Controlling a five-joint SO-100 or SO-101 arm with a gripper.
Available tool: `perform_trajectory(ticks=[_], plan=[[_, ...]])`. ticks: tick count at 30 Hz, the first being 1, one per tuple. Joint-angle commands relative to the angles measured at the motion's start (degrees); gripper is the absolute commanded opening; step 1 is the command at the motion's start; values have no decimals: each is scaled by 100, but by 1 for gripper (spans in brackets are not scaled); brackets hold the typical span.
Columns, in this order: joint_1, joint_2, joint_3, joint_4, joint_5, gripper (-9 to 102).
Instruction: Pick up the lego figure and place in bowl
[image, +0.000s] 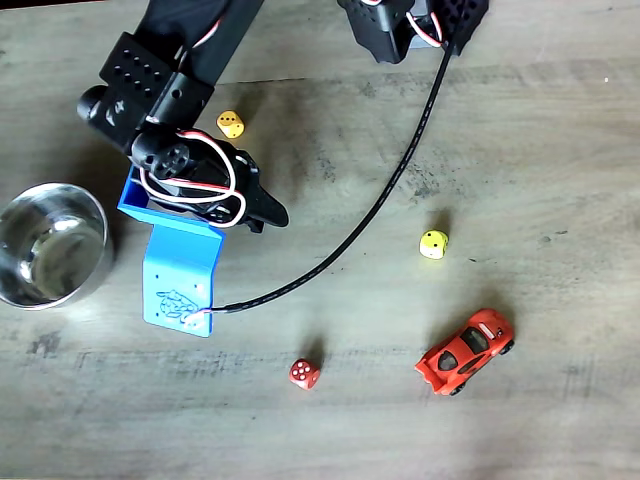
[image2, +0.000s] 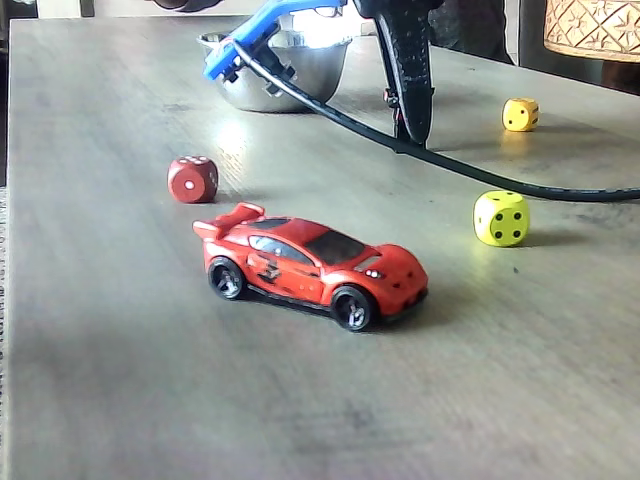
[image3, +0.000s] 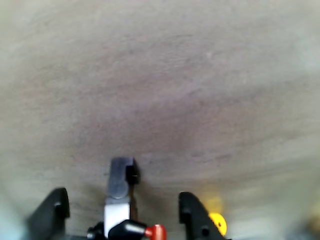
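Closest to the wrist lens is your claw (image3: 122, 197), low at 6 o'clock in that view. A small black piece with a red tip sits between its dark parts, and I take that to be the lego figure (image3: 150, 231). I cannot tell from these pictures whether the jaws are apart or closed on it. In the low fixed view the black jaw stands tip-down on the worktop (image2: 120, 380) with a red bit just beside it.

Your main risk is lifting on an unconfirmed grip. The figure is tiny, so a pinch on its edge could flick it away or let it drop short of the bowl.

In the top fixed view the bowl (image: 96, 210) lies at 9 o'clock from the claw, with the blue camera bracket between them. The blue camera bracket (image: 180, 270) leads on that side and could knock the rim and skid the light bowl. Its black cable (image: 380, 200) trails toward 2 o'clock and could drag.

The orange die (image: 231, 124) sits near at 12 o'clock. The yellow die (image: 433, 244) at 3, the red toy car (image: 465, 352) at 4 and the red die (image: 305, 373) at 5 are all well apart, off the route. In the low fixed view the worktop's edge runs down the 9 o'clock side of the frame, so keep the drop centred.
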Motion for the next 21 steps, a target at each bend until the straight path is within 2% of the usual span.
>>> perform_trajectory(ticks=[1,21], plan=[[-35,70,-88,-35,-35,26],[-35,141,-97,-44,-35,25]])
